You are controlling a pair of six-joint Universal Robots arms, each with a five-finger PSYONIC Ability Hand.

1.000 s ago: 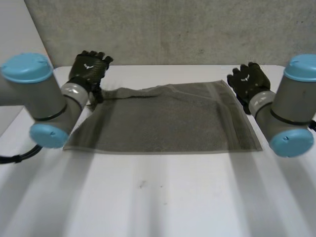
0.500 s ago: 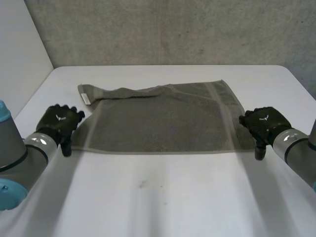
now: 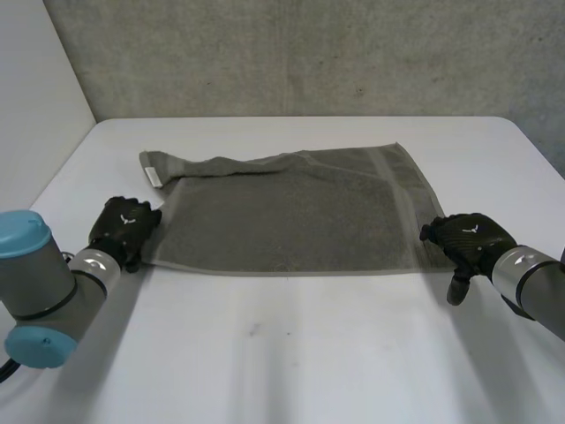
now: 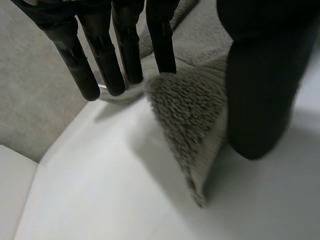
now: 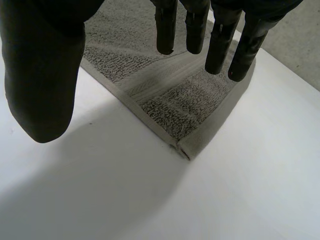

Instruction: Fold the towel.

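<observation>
Nearest the robot, the left hand [image 3: 124, 231] and the right hand [image 3: 468, 240] sit low at the two near corners of the grey towel [image 3: 291, 216], which lies spread on the white counter [image 3: 291, 353]. The left hand is open. Its straight fingers [image 4: 127, 50] reach over the near-left corner [image 4: 192, 125] and its thumb [image 4: 260, 85] is just beside that corner, with nothing gripped. The right hand is also open and empty, its fingers [image 5: 220, 45] above the near-right corner [image 5: 187, 145] and its thumb [image 5: 42, 75] out over bare counter. The step looks like the first grasp, with no fold made yet. Next, each hand would need to pinch its corner, then lift and carry it to the far edge. Farther off, the far-left corner [image 3: 163, 163] is rumpled and shows a pale label [image 3: 151, 174], so lining up the edges there may take care.
</observation>
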